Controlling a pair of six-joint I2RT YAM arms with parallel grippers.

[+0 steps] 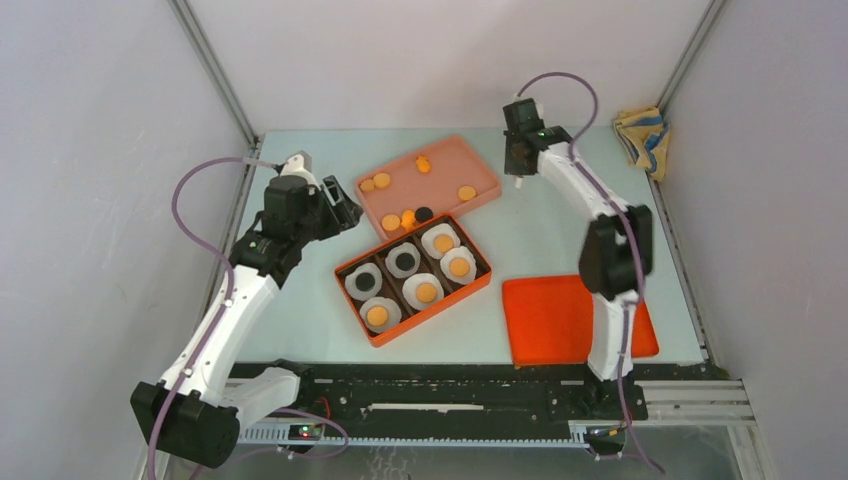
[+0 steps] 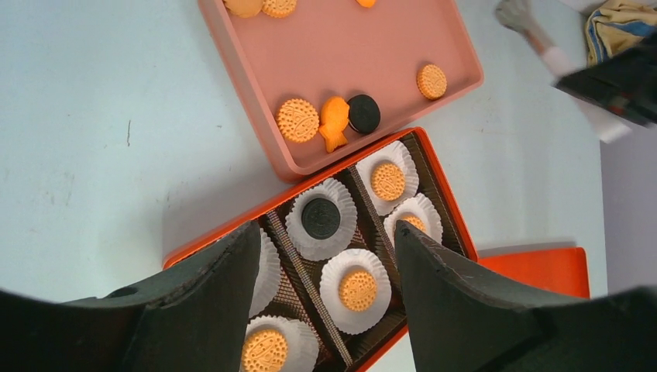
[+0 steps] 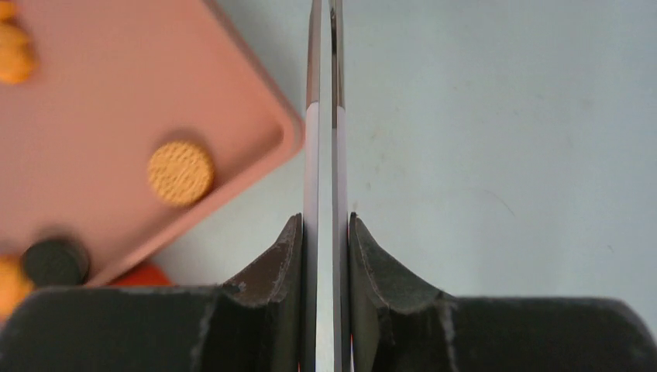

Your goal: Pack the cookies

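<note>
Pale table [image 1: 560,230] | cookies [image 2: 297,119] flat orange and black discs | left end effector [image 2: 325,232] spread | right end effector [image 3: 325,221] pinching tweezers [image 3: 312,155]

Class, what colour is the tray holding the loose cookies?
The tray is salmon pink; best in left wrist view.

You have cookies [image 1: 467,192] in two places, all lying flat. Loose on the pink tray [image 1: 440,150] are four round orange discs, one black disc [image 2: 363,113] and a shaped orange piece [image 2: 334,122] wedged between that black one and a round one. Another orange piece sits toward the far side. In the orange box [image 1: 480,285], six white paper cups [image 2: 358,289] hold one cookie each: four orange, two black.
</note>
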